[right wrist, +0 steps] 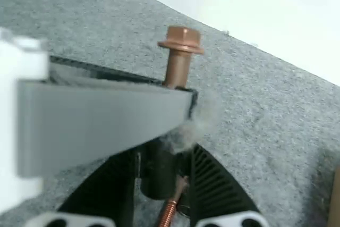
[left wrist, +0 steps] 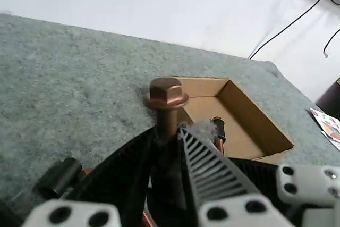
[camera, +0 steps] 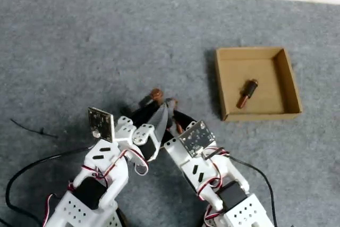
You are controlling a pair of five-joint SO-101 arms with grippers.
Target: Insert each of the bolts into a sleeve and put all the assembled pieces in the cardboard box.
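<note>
The left pincer (left wrist: 169, 134) pinches an upright copper hex-flange bolt (left wrist: 166, 99) near the grey felt desk's (camera: 79, 41) middle, the right pincer (right wrist: 159, 169) clamps a dark cylindrical sleeve (right wrist: 154, 178) just beneath, and the cardboard box (camera: 287, 81) towards the right edge holds one assembled piece (camera: 247, 93).

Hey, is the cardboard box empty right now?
No, not empty: one bolt-and-sleeve piece lies inside the cardboard box.
</note>
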